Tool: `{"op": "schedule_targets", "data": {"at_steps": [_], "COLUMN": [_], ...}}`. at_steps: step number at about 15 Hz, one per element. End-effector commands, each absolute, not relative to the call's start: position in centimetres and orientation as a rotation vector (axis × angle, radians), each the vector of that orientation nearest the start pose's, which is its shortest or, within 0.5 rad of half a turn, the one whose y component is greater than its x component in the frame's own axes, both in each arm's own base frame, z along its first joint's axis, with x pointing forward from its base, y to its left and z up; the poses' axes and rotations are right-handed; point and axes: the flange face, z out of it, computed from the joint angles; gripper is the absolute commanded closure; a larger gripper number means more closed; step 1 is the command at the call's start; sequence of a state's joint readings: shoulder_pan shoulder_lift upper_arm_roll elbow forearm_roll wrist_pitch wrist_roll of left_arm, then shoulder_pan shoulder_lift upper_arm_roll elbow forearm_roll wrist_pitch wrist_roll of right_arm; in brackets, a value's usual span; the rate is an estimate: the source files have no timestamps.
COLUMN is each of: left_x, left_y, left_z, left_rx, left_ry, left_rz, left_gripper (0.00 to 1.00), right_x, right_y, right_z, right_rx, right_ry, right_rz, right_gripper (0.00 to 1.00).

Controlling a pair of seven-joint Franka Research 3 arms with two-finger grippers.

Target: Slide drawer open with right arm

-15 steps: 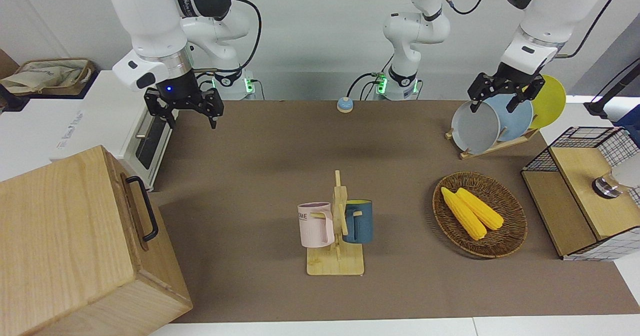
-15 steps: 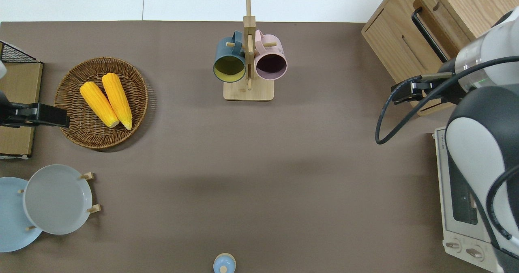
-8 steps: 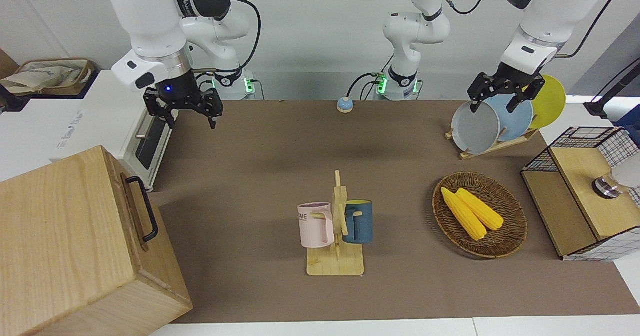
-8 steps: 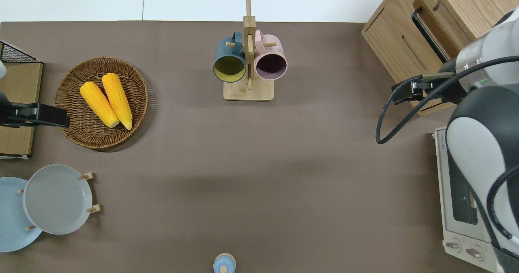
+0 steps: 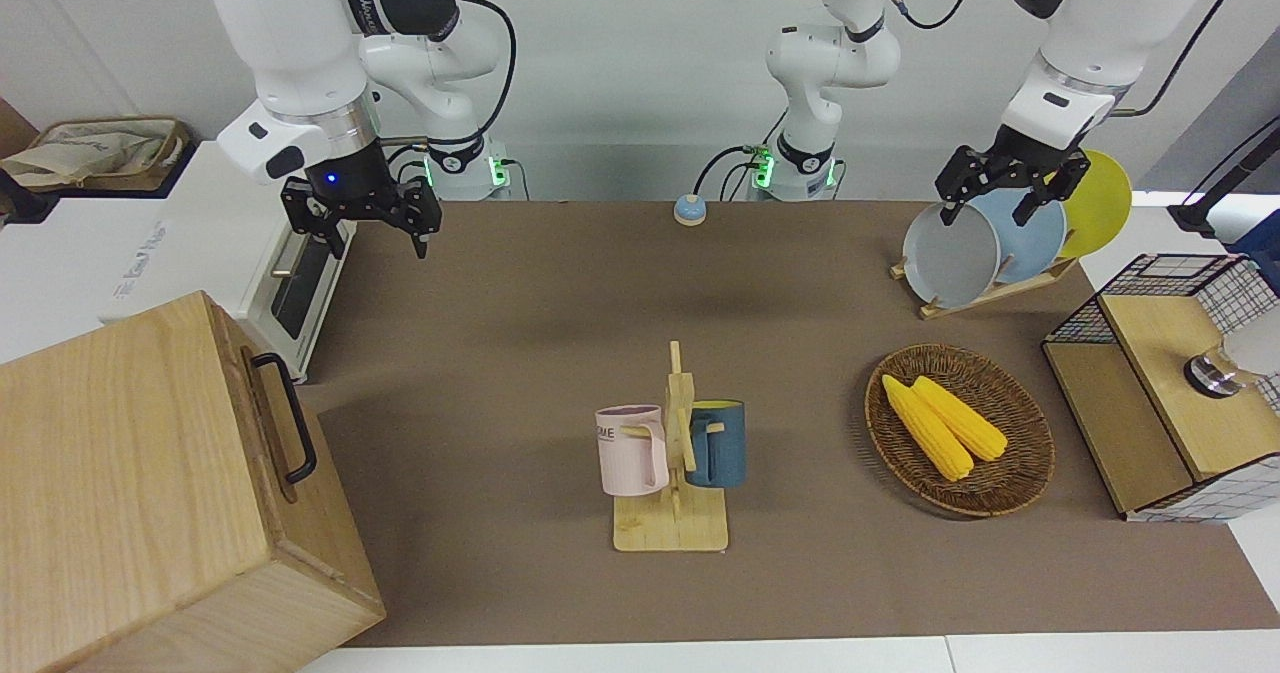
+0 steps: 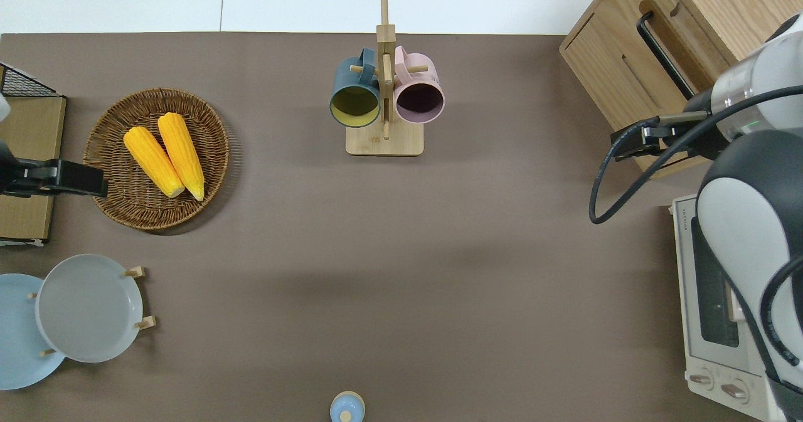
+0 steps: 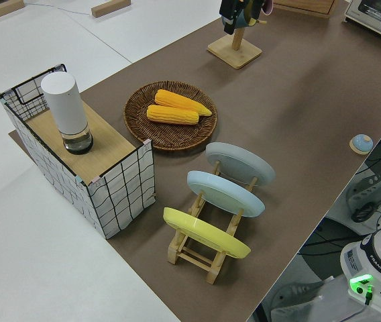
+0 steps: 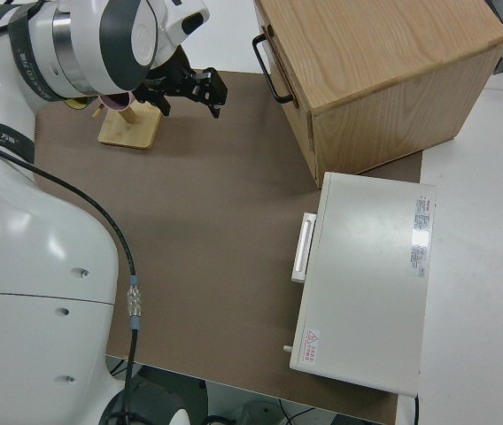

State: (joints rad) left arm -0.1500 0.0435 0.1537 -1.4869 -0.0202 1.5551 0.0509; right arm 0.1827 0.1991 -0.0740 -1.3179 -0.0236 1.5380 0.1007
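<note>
Front view gives me the brown worktop (image 5: pixel 520 293) first, then the large light-wood box (image 5: pixel 150 483) at the right arm's end of it. Its wide shallow light-wood drawer (image 5: pixel 275 418) with the black metal bar handle (image 5: pixel 287 418) sits flush with the box front. Nearer to the robots, beside the box, stands the white toaster oven (image 5: pixel 215 273). My white right arm's black end effector (image 5: pixel 372 245) hangs in the air, fingers spread and holding nothing, over the worktop by the box's nearer corner, apart from the handle. The left arm is parked.
</note>
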Motion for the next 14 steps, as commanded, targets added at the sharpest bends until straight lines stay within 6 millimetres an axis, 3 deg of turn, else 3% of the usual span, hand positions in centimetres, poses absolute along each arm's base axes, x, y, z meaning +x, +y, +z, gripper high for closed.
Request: {"op": "schedule_targets", "data": {"at_steps": [1,7,9,14], "left_x": [57.1,57.1,57.1,57.1], "left_y": [-0.2,-0.2,-0.2,-0.2], "left_z": [64.1,64.1,64.1,64.1], "left_rx": [-3.137,-3.139,-3.137,-3.137], "left_ry": [0.088,0.088,0.088,0.088], "left_rz": [-0.052,-0.052,-0.052,-0.052], "left_gripper": [0.00,0.00,0.00,0.00], "right_x": [61.0,60.9,60.7,60.4], "right_y": [6.5,7.3,9.4,11.9], "right_z": [62.8,62.8,62.8,63.2], "right_rx": [-3.161,-3.255,-3.317,-3.512], "right_ry": [-0.053,-0.087,-0.155,-0.298], "right_rz": [-0.057,-0.068,-0.088,-0.165], "right_gripper": [0.013,0.013,0.013,0.013]}}
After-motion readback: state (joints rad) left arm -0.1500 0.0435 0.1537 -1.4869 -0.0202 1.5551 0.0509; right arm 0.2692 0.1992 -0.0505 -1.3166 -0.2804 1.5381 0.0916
